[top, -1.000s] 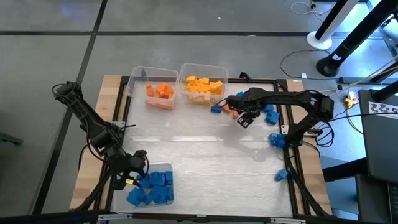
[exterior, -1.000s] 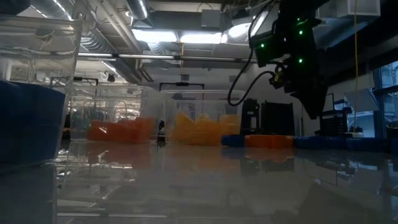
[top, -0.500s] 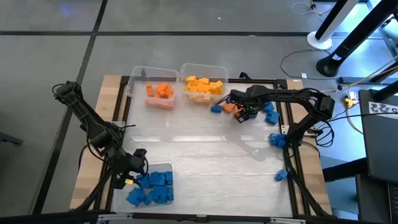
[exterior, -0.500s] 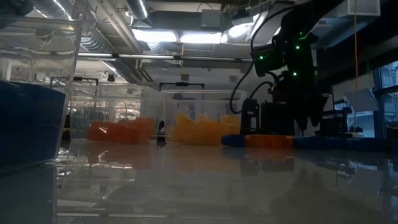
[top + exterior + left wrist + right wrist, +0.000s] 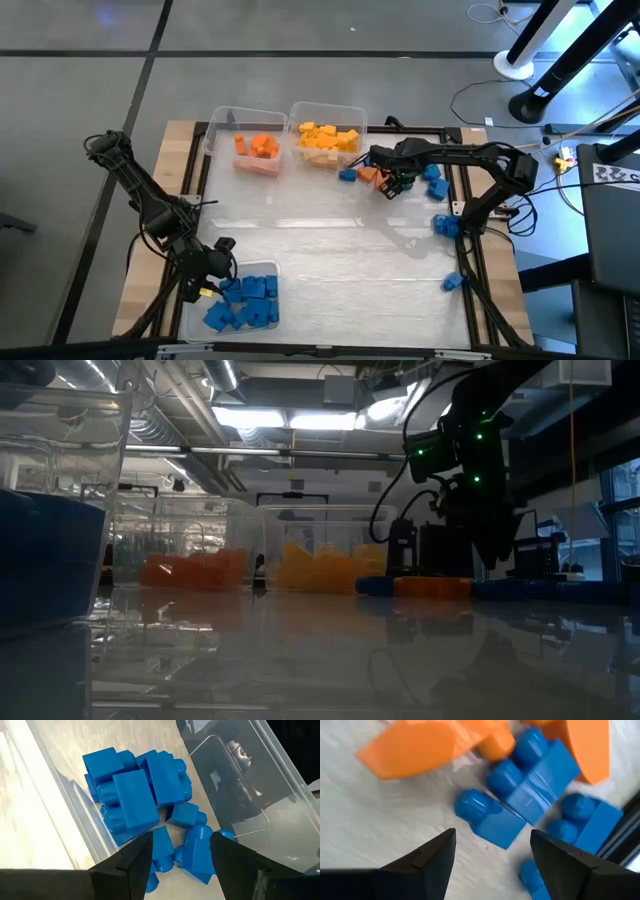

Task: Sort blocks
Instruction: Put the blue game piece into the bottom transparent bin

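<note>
High view: the right gripper (image 5: 393, 186) hangs low over loose small blue and orange plastic bricks (image 5: 372, 175) beside the clear yellow-brick bin (image 5: 327, 135); the left gripper (image 5: 217, 265) hovers over the clear bin of blue bricks (image 5: 243, 300).

Right wrist view: spread fingers (image 5: 422, 860) flank a blue brick (image 5: 490, 820) on the desk, not touching.

Left wrist view: fingers (image 5: 130, 865) spread above piled blue bricks.

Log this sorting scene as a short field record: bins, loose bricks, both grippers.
far bins: clear plastic bin of orange bricks; clear plastic bin of yellow bricks
near bin: clear plastic bin of blue bricks
loose bricks: small blue and orange plastic bricks on the table's right side
left gripper: open, above the blue bin
right gripper: open, low over the loose bricks
</note>
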{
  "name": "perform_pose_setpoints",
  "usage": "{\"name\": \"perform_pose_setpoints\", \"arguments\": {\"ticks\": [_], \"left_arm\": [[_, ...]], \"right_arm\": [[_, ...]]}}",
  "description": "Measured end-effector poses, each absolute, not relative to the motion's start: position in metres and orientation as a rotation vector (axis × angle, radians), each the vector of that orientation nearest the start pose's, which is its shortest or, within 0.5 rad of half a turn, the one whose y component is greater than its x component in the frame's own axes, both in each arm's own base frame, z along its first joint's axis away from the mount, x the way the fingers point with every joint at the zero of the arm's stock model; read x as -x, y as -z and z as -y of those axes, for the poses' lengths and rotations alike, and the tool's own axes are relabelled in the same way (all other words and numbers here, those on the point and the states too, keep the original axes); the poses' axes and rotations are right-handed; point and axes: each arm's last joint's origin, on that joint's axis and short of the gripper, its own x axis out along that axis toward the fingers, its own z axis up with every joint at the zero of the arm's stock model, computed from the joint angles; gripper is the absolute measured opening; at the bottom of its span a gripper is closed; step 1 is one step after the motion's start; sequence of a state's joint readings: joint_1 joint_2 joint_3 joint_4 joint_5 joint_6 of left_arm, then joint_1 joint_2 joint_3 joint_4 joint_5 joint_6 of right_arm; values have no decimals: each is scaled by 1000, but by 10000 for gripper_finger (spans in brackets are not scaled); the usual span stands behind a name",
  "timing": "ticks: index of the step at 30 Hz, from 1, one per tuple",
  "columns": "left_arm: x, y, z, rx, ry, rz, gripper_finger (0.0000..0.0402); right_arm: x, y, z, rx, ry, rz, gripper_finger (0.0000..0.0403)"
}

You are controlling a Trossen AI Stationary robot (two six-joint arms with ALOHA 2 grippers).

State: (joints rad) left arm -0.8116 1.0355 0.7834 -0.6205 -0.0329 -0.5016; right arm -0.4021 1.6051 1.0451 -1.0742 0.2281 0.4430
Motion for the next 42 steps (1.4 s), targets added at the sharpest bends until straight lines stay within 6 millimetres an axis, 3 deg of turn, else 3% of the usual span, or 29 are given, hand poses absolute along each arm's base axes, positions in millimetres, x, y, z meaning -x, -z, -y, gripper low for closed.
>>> {"name": "perform_pose_setpoints", "arguments": {"ticks": [17,25,37,42], "left_arm": [[-139,-254,144,115,469,-962,184],[-139,-254,144,124,459,-961,184],[-140,-254,144,145,433,-951,184],[-140,-254,144,146,434,-951,184]], "right_arm": [[-239,-188,106,-17,431,-1674,259],[-226,-158,101,50,364,-1707,259],[-232,-157,104,141,326,-1652,259],[-223,-147,99,121,294,-1697,259]]}}
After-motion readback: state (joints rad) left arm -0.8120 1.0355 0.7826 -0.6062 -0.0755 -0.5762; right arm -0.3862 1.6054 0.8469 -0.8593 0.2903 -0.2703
